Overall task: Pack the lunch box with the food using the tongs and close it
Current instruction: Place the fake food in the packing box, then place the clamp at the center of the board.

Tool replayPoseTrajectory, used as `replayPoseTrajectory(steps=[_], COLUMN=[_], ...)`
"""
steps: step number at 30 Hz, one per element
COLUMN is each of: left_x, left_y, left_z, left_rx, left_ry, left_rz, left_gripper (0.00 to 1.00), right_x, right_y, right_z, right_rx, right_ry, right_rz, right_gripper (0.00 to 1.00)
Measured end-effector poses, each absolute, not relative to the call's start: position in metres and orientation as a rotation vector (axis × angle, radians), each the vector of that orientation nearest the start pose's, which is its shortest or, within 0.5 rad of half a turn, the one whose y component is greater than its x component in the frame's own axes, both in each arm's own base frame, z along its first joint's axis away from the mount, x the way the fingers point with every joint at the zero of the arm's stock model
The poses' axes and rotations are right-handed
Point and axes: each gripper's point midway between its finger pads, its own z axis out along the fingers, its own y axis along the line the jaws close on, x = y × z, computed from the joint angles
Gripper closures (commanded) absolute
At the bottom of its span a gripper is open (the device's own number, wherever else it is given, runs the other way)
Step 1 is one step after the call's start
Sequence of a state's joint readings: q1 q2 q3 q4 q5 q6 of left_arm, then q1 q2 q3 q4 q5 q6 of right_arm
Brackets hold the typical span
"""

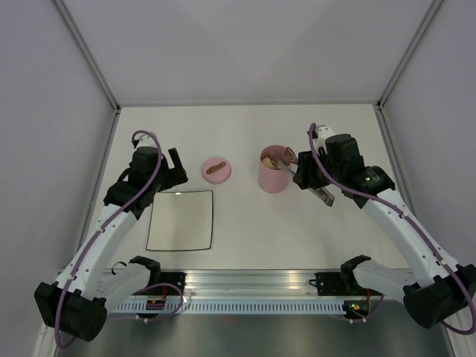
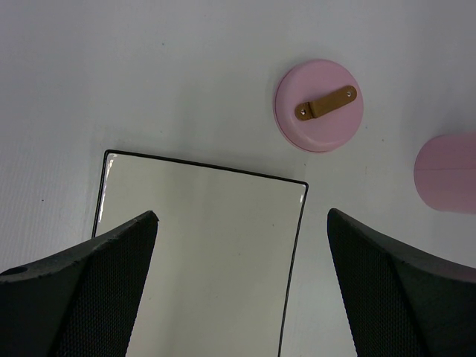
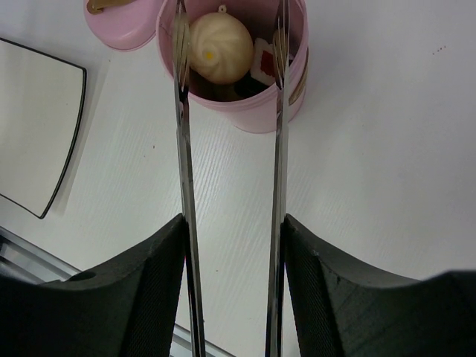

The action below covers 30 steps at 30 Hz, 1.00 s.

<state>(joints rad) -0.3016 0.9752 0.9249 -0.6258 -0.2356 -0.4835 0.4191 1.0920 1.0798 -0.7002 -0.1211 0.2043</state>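
White plate (image 2: 201,245) lies under my left end effector (image 2: 242,216), spread wide and empty. Right of it on the bench (image 1: 245,238) sits the pink lid (image 2: 318,105), then the lunch box (image 3: 253,111) with food (image 3: 218,46) inside. My right end effector (image 3: 234,223) grips the tongs (image 3: 184,149), their tips at its rim.

Bright, even light from above; the lunch box (image 3: 253,119) casts only a faint soft shadow. Over the lunch box my tongs (image 3: 182,149) glint along their edges, and my right fingers (image 3: 134,297), well short of the lunch box, look dark and soft
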Motion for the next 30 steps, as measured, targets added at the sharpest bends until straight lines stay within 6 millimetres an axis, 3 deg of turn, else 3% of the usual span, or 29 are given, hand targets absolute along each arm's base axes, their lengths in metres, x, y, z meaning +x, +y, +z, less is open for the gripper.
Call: replayPoseTrajectory(steps=[6,12,17,21,26,30], left_x=[0.284,0.286,0.291,0.292,0.291,0.291], left_y=[-0.065,-0.065,-0.065,-0.063,-0.059,-0.058], left_z=[0.195,0.196,0.198,0.200,0.205,0.208], left_rx=[-0.328,-0.330,-0.335,-0.342,-0.353,-0.356], left_ry=[2.205,2.200,2.190,2.180,2.157,2.143], left_rz=[-0.165,-0.164,-0.156,-0.144,-0.133,-0.132], left_gripper=[0.00,0.00,0.00,0.00,0.00,0.00], right_x=[0.268,0.262,0.244,0.226,0.244,0.267], right_y=[0.157,0.180,0.235,0.275,0.259,0.222], right_z=[0.233,0.246,0.258,0.254,0.244,0.262], right_rx=[-0.342,-0.454,-0.675,-0.795,-0.664,-0.465], right_ry=[2.253,2.188,2.077,2.017,2.032,2.010], right_rz=[0.499,0.585,0.669,0.720,0.582,0.391], right_gripper=[0.44,0.45,0.48,0.51,0.56,0.56])
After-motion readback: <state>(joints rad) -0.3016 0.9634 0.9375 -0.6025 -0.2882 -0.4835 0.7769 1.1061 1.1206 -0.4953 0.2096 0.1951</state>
